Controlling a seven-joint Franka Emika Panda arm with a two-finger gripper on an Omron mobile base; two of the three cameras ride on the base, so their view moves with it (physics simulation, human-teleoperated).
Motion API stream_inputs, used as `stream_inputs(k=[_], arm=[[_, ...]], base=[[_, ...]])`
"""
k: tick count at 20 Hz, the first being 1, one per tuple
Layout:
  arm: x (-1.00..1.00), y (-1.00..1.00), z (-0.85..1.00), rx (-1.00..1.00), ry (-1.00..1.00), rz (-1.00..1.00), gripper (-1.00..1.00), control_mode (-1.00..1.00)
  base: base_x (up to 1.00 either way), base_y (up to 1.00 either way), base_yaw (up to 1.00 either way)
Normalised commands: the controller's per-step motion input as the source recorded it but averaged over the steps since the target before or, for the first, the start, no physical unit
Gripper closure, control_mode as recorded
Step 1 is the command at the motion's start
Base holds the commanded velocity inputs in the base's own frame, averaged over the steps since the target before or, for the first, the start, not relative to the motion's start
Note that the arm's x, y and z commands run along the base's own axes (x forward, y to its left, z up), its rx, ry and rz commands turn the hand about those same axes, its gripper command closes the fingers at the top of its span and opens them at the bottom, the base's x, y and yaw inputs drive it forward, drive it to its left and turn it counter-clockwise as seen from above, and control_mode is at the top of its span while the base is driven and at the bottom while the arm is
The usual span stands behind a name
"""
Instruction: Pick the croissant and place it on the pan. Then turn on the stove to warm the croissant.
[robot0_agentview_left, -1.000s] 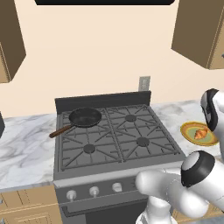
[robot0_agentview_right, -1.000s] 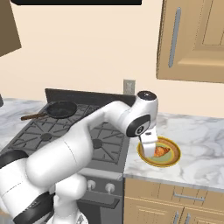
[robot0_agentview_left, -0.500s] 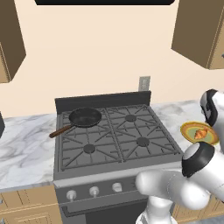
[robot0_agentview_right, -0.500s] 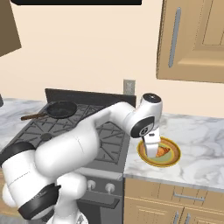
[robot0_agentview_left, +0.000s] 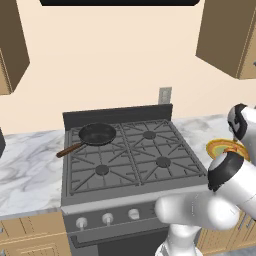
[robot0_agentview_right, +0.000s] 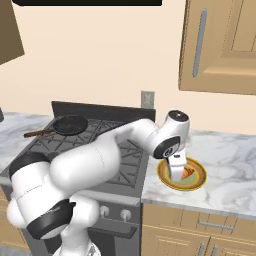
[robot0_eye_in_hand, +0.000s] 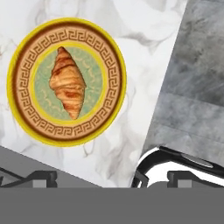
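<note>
Arm swung further right; gripper (robot0_agentview_right: 178, 176) now hangs over the plate (robot0_eye_in_hand: 17, 109), jaws wide apart. Croissant (robot0_eye_in_hand: 68, 82) sits upper-left in hand view, off-centre; descending now risks clipping the rim.

one croissant (robot0_eye_in_hand: 68, 83), one plate (robot0_eye_in_hand: 26, 65), one pan (robot0_agentview_left: 97, 134), one stove (robot0_agentview_left: 130, 160)

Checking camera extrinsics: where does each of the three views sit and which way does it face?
Left base view: behind the arm on its left, facing forward and down at the stove and pan; white arm links rise lower right.
Right base view: behind on the right, same stove, with the arm reaching from lower left to the plate.
Hand view: on the hand, looking straight down at the croissant on the plate; the open gripper sits at the bottom.
Shared: stove and pan in both base views; plate in all three.
</note>
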Motion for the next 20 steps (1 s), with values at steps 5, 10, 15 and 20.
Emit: stream_inputs(k=[5, 10, 15, 20], arm=[[0.13, -0.16, -0.19, 0.02, 0.00, 0.01, -1.00, -1.00], [0.15, -0.17, -0.15, 0.02, 0.00, 0.02, -1.00, -1.00], [0.17, -0.09, -0.14, 0.02, 0.00, 0.02, -1.00, -1.00], [0.22, 0.00, -0.16, 0.00, 0.00, 0.01, -1.00, -1.00]], base=[[0.00, 0.00, 0.00], [0.00, 0.00, 0.00], [0.00, 0.00, 0.00], [0.00, 0.00, 0.00]])
